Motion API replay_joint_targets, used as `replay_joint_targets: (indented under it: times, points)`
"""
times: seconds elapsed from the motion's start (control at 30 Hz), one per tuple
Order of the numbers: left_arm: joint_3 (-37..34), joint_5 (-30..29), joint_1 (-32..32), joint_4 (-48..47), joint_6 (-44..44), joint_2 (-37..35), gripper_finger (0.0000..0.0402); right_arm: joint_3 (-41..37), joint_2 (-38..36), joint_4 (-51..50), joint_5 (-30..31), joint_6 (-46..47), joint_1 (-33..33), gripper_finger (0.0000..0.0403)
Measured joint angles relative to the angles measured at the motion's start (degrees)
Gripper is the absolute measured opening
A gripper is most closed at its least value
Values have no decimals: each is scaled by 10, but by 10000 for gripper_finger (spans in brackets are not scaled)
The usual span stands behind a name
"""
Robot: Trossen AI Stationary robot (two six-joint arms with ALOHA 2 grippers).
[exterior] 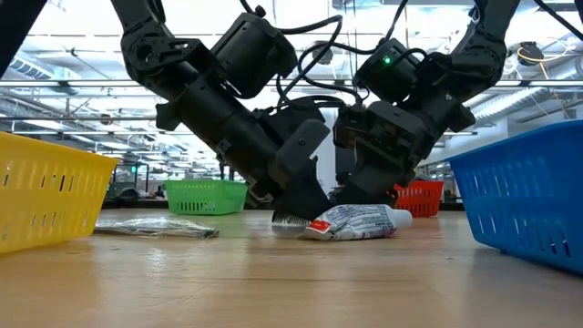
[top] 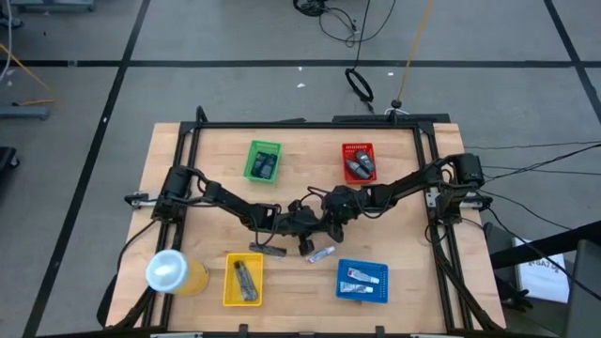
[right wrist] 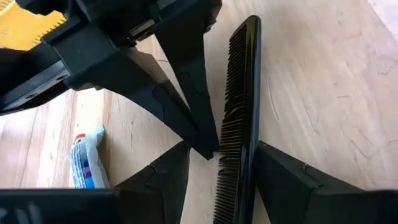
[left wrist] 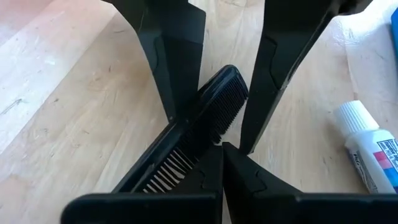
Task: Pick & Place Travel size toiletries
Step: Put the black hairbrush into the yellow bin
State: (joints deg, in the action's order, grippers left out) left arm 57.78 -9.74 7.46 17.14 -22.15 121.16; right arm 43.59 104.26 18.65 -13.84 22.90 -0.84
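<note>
Wrist views show both pincers meeting at one comb (right wrist: 239, 112) (likely a handover); right pincer (right wrist: 217, 171) straddles it, left pincer (left wrist: 214, 134) is shut at its toothed edge; neither visibly clamped.

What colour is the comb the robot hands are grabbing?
The comb is black all over, teeth included. The right wrist view shows it best.

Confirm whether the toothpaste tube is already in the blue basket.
No, the toothpaste tube lies on the bare table beside the blue basket.
</note>
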Motion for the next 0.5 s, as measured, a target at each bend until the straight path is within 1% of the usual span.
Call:
replay_joint_targets:
  times: [0.1, 0.27, 0.3, 0.37, 0.47, 0.5]
  points:
    - [0, -1, 0, 0, 0, 0, 2, 0, -1, -12, 1, -14, 0, 130]
    - [-1, 0, 0, 3, 5, -1, 7, 0, -1, -32, 1, -39, 0, 27]
    - [-1, 7, -1, 2, 15, -4, 11, 0, -3, -36, 4, -42, 0, 17]
    - [-1, 27, -3, -2, 35, -15, 17, 0, -19, -54, 27, -53, 1, 14]
    - [-2, 52, -4, -21, 53, -44, 22, -2, -45, -86, 91, -80, 3, 15]
    - [-4, 53, -4, -29, 56, -58, 22, -7, -59, -93, 121, -92, 4, 12]
